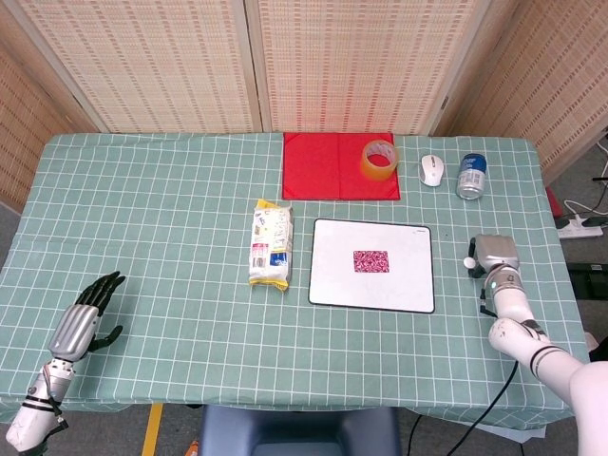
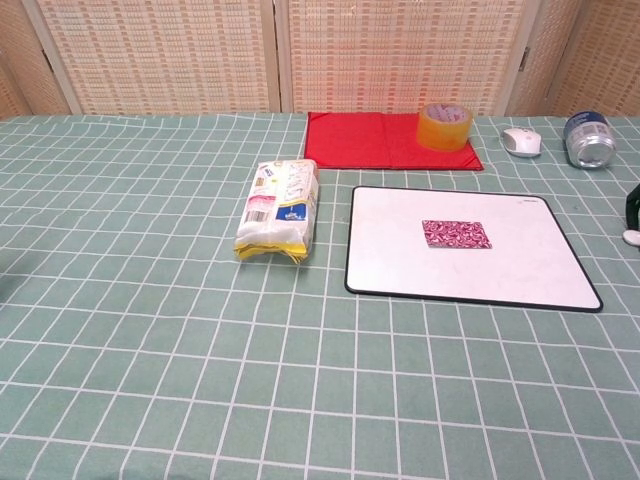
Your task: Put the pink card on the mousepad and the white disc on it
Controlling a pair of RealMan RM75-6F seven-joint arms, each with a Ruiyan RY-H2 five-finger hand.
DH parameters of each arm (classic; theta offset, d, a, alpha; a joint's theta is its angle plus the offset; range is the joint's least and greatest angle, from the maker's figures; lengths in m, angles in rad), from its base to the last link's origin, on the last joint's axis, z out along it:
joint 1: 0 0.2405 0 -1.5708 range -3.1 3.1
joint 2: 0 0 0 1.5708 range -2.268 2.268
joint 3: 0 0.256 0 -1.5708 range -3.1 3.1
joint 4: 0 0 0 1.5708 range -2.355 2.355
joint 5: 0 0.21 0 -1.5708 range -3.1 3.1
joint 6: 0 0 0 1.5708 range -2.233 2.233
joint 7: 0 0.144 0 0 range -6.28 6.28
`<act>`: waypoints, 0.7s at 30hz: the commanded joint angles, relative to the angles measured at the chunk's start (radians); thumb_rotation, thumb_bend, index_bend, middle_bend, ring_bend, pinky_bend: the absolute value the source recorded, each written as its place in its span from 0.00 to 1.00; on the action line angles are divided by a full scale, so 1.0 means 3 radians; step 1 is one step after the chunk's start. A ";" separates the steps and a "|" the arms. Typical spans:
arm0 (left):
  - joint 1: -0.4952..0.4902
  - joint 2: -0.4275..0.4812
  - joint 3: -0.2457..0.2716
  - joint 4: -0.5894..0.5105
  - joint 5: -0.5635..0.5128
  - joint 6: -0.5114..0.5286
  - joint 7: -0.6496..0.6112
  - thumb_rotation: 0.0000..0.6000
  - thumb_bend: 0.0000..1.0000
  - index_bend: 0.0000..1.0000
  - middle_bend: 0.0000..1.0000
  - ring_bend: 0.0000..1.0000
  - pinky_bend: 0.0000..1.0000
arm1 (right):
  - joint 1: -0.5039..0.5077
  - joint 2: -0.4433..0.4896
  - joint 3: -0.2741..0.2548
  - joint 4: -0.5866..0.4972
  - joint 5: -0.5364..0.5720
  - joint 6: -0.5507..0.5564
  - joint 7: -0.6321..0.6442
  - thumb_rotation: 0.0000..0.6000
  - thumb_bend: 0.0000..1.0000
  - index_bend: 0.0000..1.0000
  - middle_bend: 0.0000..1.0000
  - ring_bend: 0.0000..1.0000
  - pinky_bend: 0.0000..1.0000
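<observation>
1. The pink card (image 1: 370,260) lies flat in the middle of the white mousepad (image 1: 372,291), near the table's centre.
2. The white disc (image 1: 469,263) shows as a small pale spot at the left edge of the right hand (image 1: 496,256), to the right of the mousepad and apart from it.
3. The right hand's back faces the head camera; I cannot tell whether its fingers grip the disc or merely touch it.
4. The left hand (image 1: 87,316) hovers over the green checked tablecloth (image 1: 171,209) at the near left corner, fingers spread and holding nothing, well apart from card and disc.
</observation>
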 commanded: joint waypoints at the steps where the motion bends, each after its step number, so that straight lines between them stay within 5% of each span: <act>1: -0.0001 0.0003 0.0001 -0.0006 -0.0001 -0.0003 -0.0001 1.00 0.28 0.00 0.00 0.00 0.13 | 0.0004 -0.0006 -0.0002 0.0001 0.0003 0.0001 0.0001 1.00 0.30 0.45 1.00 1.00 1.00; 16: -0.0005 0.0012 0.0008 -0.0012 -0.0004 -0.0030 -0.0046 1.00 0.28 0.00 0.00 0.00 0.13 | 0.0024 0.0046 0.0003 -0.0121 -0.0010 0.0066 0.0015 1.00 0.32 0.49 1.00 1.00 1.00; 21: -0.0009 0.0012 0.0007 -0.0012 -0.0005 -0.0036 -0.0054 1.00 0.28 0.00 0.00 0.00 0.13 | 0.0059 0.0176 0.0049 -0.0419 -0.0107 0.0196 0.0029 1.00 0.32 0.49 1.00 1.00 1.00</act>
